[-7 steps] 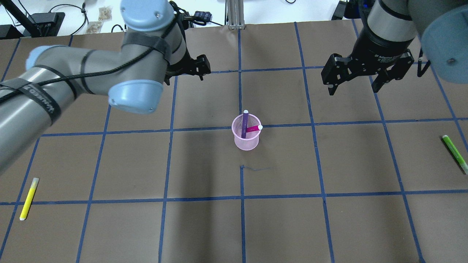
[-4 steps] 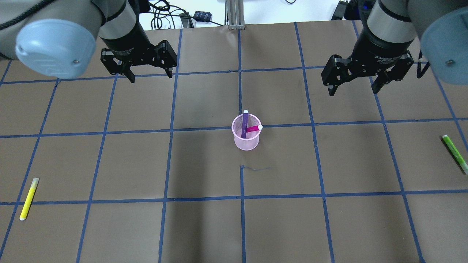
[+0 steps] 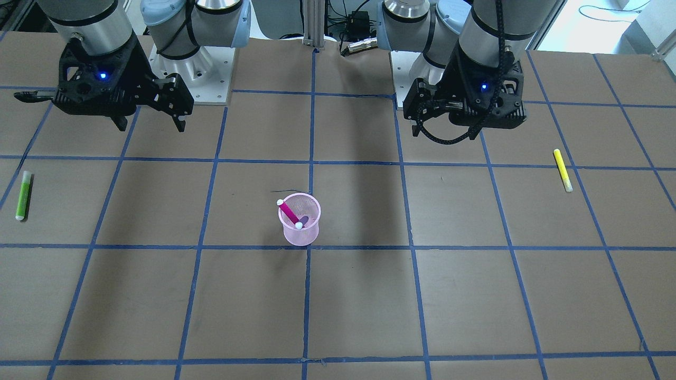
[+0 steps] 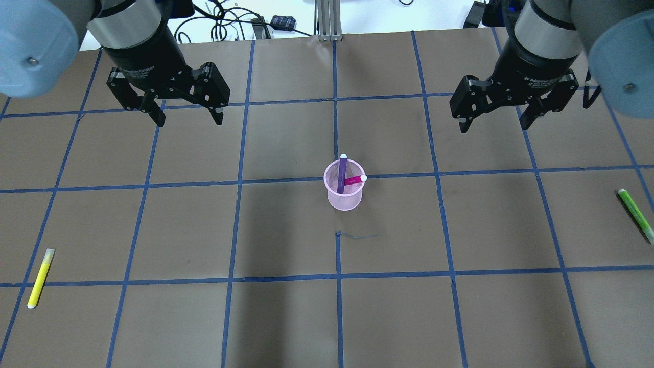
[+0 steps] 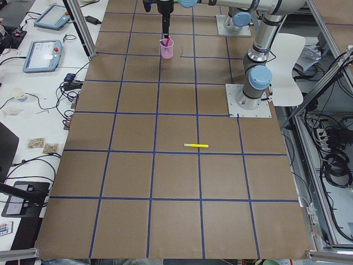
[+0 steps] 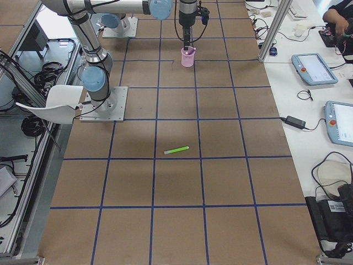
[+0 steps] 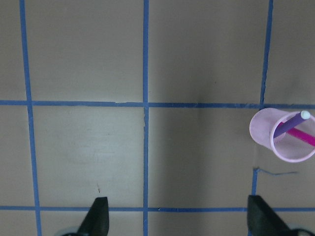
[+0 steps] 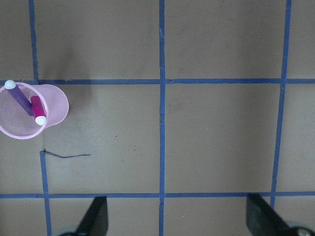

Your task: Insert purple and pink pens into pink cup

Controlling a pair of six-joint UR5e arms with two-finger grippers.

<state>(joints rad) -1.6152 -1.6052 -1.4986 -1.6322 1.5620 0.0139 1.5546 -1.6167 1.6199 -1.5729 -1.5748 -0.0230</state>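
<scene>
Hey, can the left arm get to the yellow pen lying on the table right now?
Probably yes. The left gripper hangs open and empty, and the yellow highlighter pen lies alone on its side of the brown table, nothing in between.

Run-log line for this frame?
pink cup: purple pen, pink pen inside | left gripper jaws open, empty | right gripper jaws open, empty

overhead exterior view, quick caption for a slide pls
Purple pen and pink pen in the pink cup; left gripper and right gripper hover open.
</scene>
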